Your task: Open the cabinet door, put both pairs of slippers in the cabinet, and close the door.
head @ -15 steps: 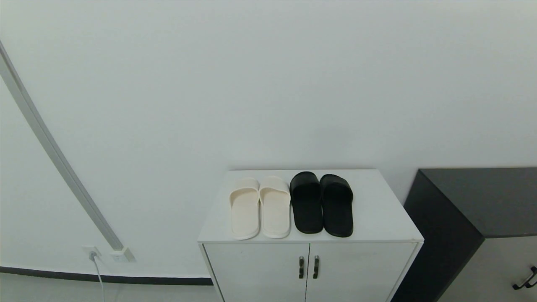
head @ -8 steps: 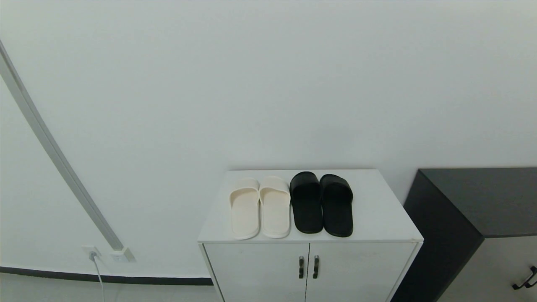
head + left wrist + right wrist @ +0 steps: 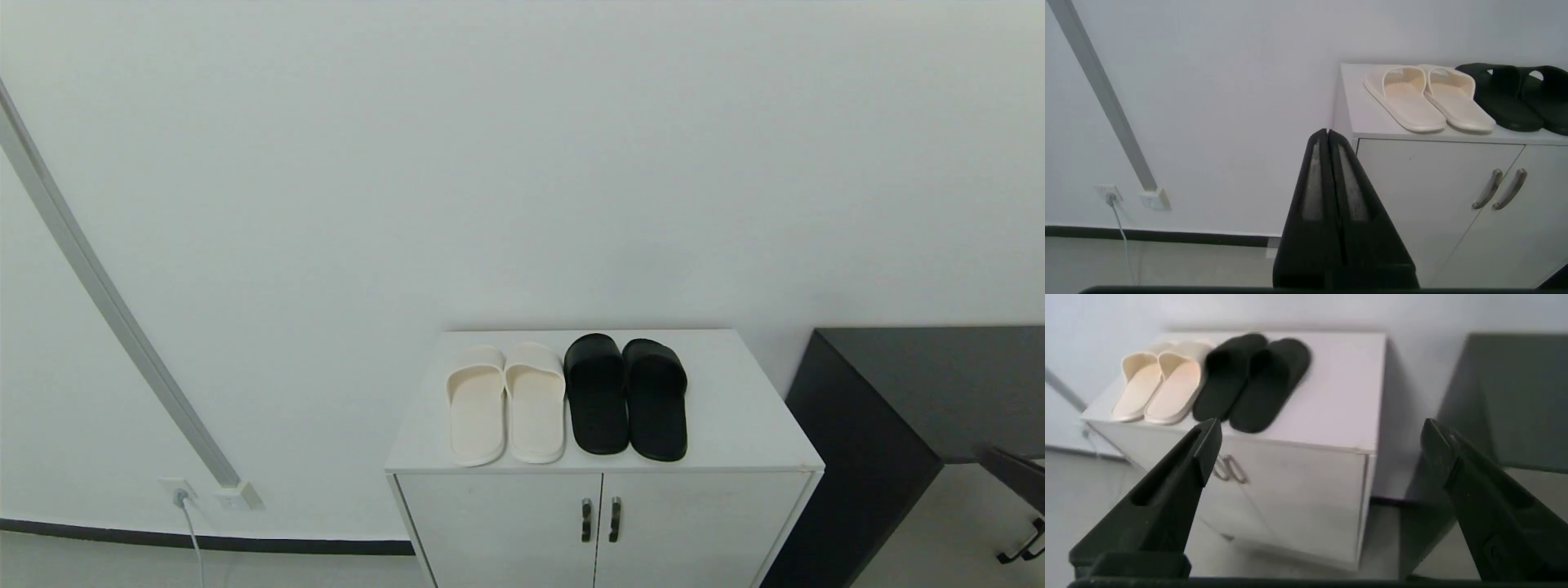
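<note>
The white cabinet (image 3: 739, 425) stood at 6 o'clock in the head view with both doors (image 3: 506, 531) shut. Both pairs lay on its top: the cream slippers (image 3: 506, 404) touched the black slippers (image 3: 627, 396) at their 3 o'clock, with the heels right at the front edge. The left tool (image 3: 1328, 139) was clenched on nothing, low and well apart from the cabinet, at about its 8 o'clock. The right tool (image 3: 1321, 437) was spread wide and empty, off toward 4 o'clock. The two handles (image 3: 584, 520) sat just beside each other at the centre seam, so a wide tool would likely catch both or slip off one. A jolt while pulling a door could probably tip the heels off the edge. Since the pairs touched, lifting one might drag its neighbour. The dark cabinet (image 3: 865, 441) at 3 o'clock could crowd the right arm. No brand, label or writing could be read anywhere.
</note>
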{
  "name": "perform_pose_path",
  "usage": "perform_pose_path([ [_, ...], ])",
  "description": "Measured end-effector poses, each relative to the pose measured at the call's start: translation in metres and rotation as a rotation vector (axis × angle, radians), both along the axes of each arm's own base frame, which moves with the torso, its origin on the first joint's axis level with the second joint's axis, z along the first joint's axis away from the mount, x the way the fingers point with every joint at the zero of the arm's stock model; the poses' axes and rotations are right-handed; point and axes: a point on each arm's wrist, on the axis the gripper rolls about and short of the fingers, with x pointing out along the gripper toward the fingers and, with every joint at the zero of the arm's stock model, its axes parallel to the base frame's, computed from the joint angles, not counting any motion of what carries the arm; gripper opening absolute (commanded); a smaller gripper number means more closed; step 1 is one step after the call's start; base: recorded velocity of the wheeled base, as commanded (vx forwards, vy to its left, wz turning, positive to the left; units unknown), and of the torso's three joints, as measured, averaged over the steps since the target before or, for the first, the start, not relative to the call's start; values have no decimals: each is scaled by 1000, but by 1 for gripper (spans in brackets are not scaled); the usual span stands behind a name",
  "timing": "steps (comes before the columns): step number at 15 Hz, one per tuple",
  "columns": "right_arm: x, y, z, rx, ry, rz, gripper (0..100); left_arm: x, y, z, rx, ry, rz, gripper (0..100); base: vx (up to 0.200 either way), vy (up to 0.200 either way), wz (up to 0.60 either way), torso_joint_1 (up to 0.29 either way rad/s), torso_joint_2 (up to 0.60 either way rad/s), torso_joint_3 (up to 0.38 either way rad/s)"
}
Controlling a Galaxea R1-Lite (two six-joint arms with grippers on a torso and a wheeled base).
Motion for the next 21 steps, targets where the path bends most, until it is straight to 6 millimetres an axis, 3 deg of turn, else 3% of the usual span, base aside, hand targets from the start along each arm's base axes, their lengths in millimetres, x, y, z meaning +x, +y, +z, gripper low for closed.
perform_pose_path([
  [5, 58, 59, 9, 32, 77, 76, 100, 0, 0, 0, -1, 0, 0, 0, 0, 0, 0, 0, 0, 0],
  [10, 103, 125, -4, 37, 148, 58, 100, 0, 0, 0, 0, 0, -1, 0, 0, 0, 0, 0, 0, 0],
  [15, 147, 179, -37, 14, 124, -36, 100, 0, 0, 0, 0, 0, -1, 0, 0, 0, 0, 0, 0, 0],
  [21, 194, 221, -82, -6, 73, -161, 100, 0, 0, 0, 0, 0, -1, 0, 0, 0, 0, 0, 0, 0],
])
